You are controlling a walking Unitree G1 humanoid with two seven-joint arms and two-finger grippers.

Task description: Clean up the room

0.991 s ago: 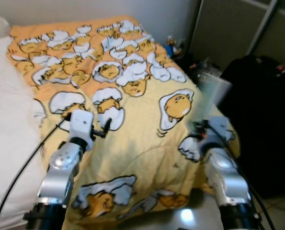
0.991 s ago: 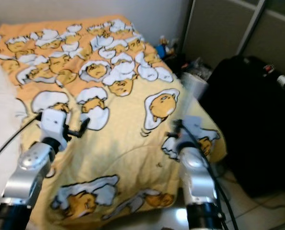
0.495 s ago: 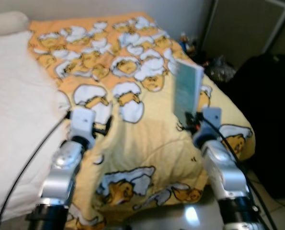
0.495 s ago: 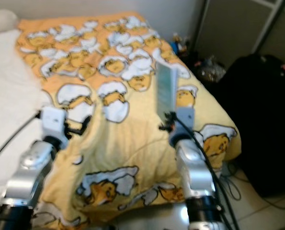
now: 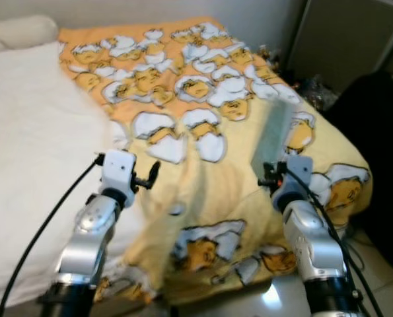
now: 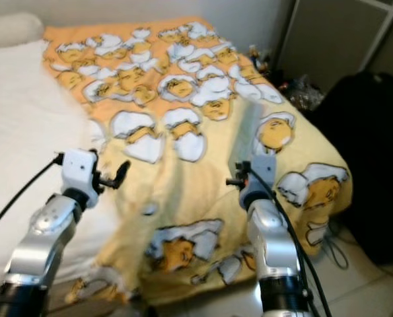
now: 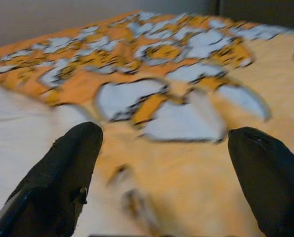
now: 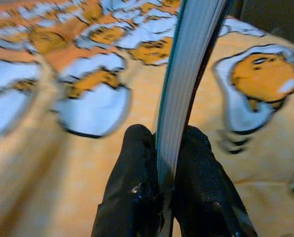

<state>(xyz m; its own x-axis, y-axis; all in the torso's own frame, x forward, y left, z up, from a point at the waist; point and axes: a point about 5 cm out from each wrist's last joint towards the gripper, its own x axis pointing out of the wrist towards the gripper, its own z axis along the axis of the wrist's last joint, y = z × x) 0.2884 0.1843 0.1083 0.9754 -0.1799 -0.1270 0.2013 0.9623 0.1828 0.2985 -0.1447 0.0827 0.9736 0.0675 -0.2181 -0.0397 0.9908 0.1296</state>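
Where soft egg-print quilt [image 5: 236, 79] spreads, right hand [image 8: 167, 170] pinching thin book [image 8: 189, 74] — upright.

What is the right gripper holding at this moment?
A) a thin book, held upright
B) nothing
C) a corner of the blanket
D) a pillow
A: the right gripper has both black fingers pinched on the lower edge of a thin book standing upright above the yellow blanket.

There is 1 bed [image 5: 31, 172], covered by 1 yellow blanket [image 5: 216, 178] printed with egg characters, and 2 white pillows [image 5: 21, 30] at its head. 1 book [image 8: 189, 74] is in view, along with 2 grippers: 1 left gripper [image 7: 166, 163] and 1 right gripper [image 8: 169, 163]. 1 black bag [image 6: 374, 145] stands beside the bed.
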